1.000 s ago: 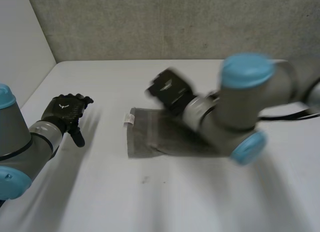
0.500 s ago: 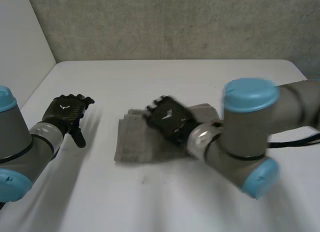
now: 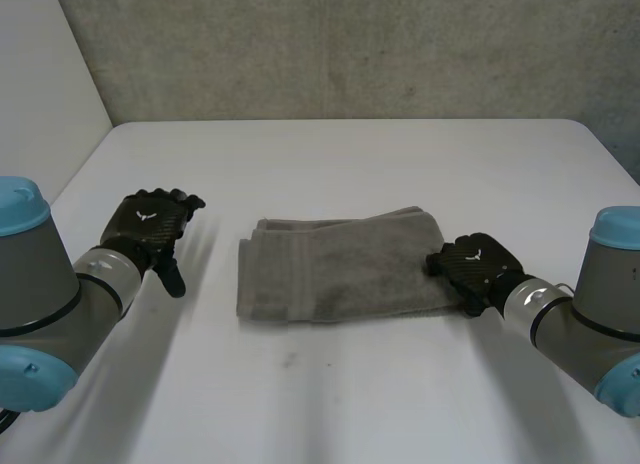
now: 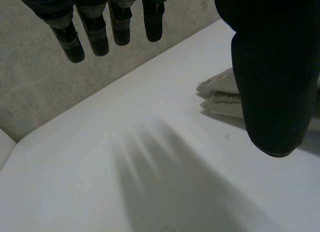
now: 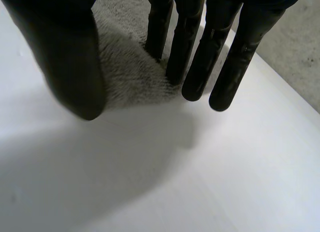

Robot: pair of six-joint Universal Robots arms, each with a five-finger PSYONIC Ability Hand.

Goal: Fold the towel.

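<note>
Closest in, the left arm (image 3: 40,294) and right arm (image 3: 590,314) come in from either side over the white table (image 3: 330,404).

The right hand (image 3: 475,267) is down at the right end of the towel (image 3: 335,267). From its wrist cam the fingers (image 5: 192,57) are straight and reach down over that end's edge, with the thumb (image 5: 65,52) spread off to the side and a bit of towel showing between them. Nothing is pinched, so the hand is loose and has hold of nothing. Can't tell if the fingertips actually touch the cloth or just hang over it.

The left hand (image 3: 150,227) is well off to the towel's left, above bare table. Its fingers are straight, the thumb sticks out apart from them, and there's nothing in it.

The towel is grey and lies flat around the middle of the table, folded into a rough rectangle with its long side running left to right. You can see stacked layers at its left end. The far edge looks a little uneven and bunched.

Behind the table there's a grey concrete wall (image 3: 350,44), plus a white side wall (image 3: 40,94) on the left.
</note>
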